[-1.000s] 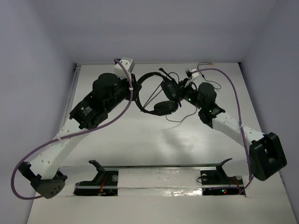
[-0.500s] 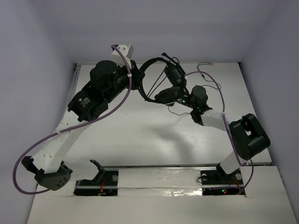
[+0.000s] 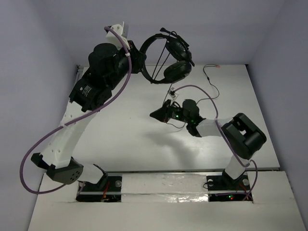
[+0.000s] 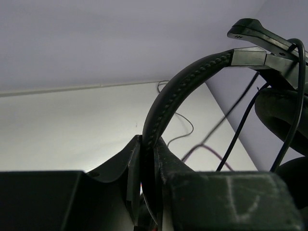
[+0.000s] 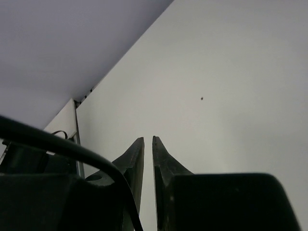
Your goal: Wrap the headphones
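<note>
The black headphones [image 3: 176,71] hang in the air at the back of the table. My left gripper [image 3: 141,60] is shut on their thin arched headband [image 4: 183,82], which runs up out of the jaws [image 4: 148,144] in the left wrist view. Both ear cups hang to the right of the gripper. The thin black cable [image 3: 210,79] trails from the cups down onto the table at the back right. My right gripper [image 3: 155,115] is low over the table's middle, below the headphones. Its jaws [image 5: 148,142] are closed to a narrow slit with nothing showing between them.
The purple robot cable [image 3: 120,91] loops along the left arm, and another [image 3: 204,91] runs over the right arm. A dark cable [image 5: 72,147] crosses close in front of the right wrist camera. The white walls stand close behind the lifted headphones.
My left gripper has lifted the headphones up and back off the table. My right arm has folded back and its gripper has moved from beside the ear cups to the table's middle.
</note>
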`<control>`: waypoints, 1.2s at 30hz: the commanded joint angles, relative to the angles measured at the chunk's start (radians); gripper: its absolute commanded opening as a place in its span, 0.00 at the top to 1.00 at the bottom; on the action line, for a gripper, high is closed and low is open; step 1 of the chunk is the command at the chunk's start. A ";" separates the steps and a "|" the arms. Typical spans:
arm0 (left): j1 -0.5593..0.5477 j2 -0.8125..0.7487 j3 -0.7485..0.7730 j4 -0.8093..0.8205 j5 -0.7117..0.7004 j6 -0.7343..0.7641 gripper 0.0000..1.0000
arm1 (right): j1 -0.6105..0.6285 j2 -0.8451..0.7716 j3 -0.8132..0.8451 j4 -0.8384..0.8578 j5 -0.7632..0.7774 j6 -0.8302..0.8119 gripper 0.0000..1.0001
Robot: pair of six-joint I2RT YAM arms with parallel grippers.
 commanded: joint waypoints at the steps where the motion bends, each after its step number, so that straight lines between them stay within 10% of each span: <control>1: 0.044 0.006 0.058 0.106 -0.003 -0.082 1.00 | 0.080 0.023 0.006 0.043 0.075 -0.003 0.82; 22: 0.257 0.046 -0.170 0.320 -0.232 -0.180 1.00 | 0.454 -0.002 -0.029 -0.134 0.173 0.011 1.00; 36: 0.247 0.086 -0.376 0.378 -0.466 -0.030 1.00 | 0.674 -0.262 0.139 -0.760 0.443 -0.113 1.00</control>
